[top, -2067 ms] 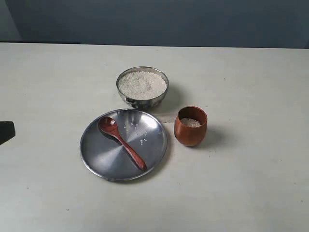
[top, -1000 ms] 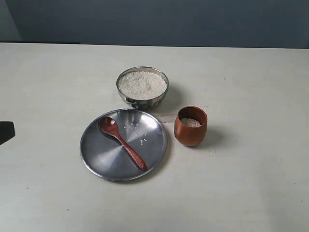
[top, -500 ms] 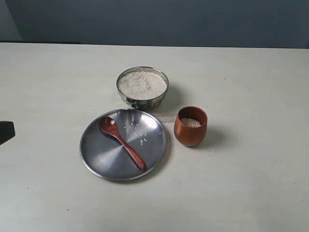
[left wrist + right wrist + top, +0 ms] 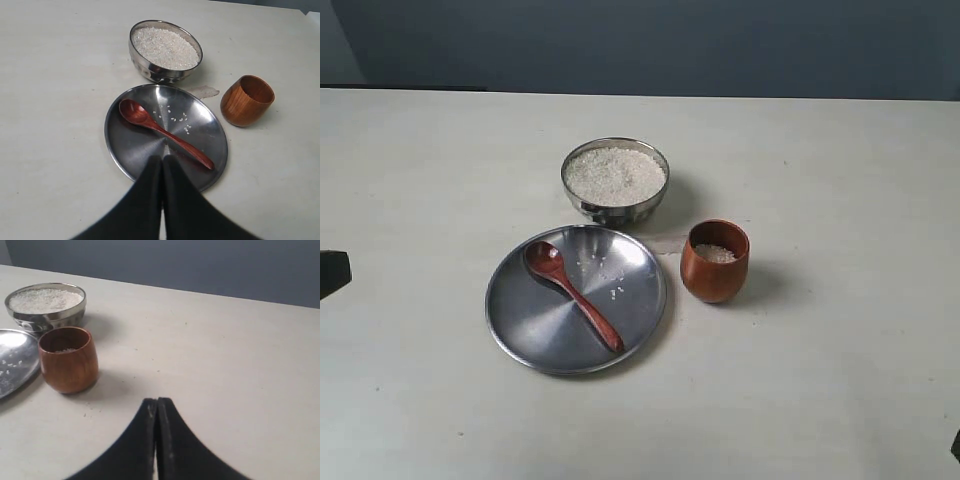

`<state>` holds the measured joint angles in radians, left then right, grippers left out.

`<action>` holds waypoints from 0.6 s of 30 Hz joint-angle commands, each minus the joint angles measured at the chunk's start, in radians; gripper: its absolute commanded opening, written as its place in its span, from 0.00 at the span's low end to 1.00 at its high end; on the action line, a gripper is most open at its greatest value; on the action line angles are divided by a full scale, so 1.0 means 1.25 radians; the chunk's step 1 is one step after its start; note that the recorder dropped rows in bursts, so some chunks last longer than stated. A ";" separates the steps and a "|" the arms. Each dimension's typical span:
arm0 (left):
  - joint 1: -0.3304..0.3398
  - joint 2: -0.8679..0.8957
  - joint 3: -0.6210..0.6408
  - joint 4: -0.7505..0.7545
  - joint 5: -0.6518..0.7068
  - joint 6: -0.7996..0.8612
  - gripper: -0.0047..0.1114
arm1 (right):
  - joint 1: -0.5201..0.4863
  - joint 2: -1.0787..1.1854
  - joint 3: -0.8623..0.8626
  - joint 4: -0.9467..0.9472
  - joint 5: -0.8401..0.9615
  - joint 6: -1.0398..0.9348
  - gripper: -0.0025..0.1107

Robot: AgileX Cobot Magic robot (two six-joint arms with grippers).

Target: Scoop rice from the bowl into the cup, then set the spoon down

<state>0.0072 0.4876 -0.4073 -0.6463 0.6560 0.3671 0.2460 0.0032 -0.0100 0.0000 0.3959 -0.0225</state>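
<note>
1. The exterior view shows the full layout on the pale table [image 4: 840, 180]. The steel bowl [image 4: 615, 212] stands at the rear, filled nearly to its rim with rice [image 4: 615, 175]. The flat steel plate [image 4: 530, 335] lies in front of it, and the wooden cup [image 4: 714, 275] stands just beside the plate's right rim.
2. The wooden spoon [image 4: 572, 294] lies unheld on the plate. Its oval bowl points to the rear left and its handle runs diagonally toward the front right. A few loose grains [image 4: 615, 292] lie on the plate beside the handle.
3. The exterior view looks down into the cup and shows a small amount of rice at the bottom. The right wrist view shows only a thin strip of these grains. The left wrist view shows only the cup's inner wall.
4. The left gripper [image 4: 161, 160] has its fingers pressed together with nothing between them. The exterior view shows it only as a dark sliver at the left edge, well apart from the plate.
5. The right gripper [image 4: 156, 402] is likewise pressed together and empty, above bare table. The exterior view cuts it to a dark speck in the bottom right corner.
6. The right wrist view cuts the plate to an edge section, and the spoon falls outside it.
7. A pale translucent patch [image 4: 202, 91] lies on the table between bowl and cup. What it is cannot be told.
</note>
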 commanded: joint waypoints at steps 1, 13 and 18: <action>0.001 0.003 -0.005 -0.001 -0.001 0.003 0.04 | -0.016 -0.003 0.008 0.000 -0.029 -0.003 0.02; 0.001 0.003 -0.005 -0.001 -0.001 0.003 0.04 | -0.169 -0.003 0.008 0.008 -0.029 -0.003 0.02; 0.001 0.003 -0.005 -0.001 -0.001 0.003 0.04 | -0.184 -0.003 0.008 0.009 -0.029 -0.003 0.02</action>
<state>0.0072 0.4876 -0.4073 -0.6463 0.6560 0.3671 0.0265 0.0032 -0.0051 0.0111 0.3763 -0.0225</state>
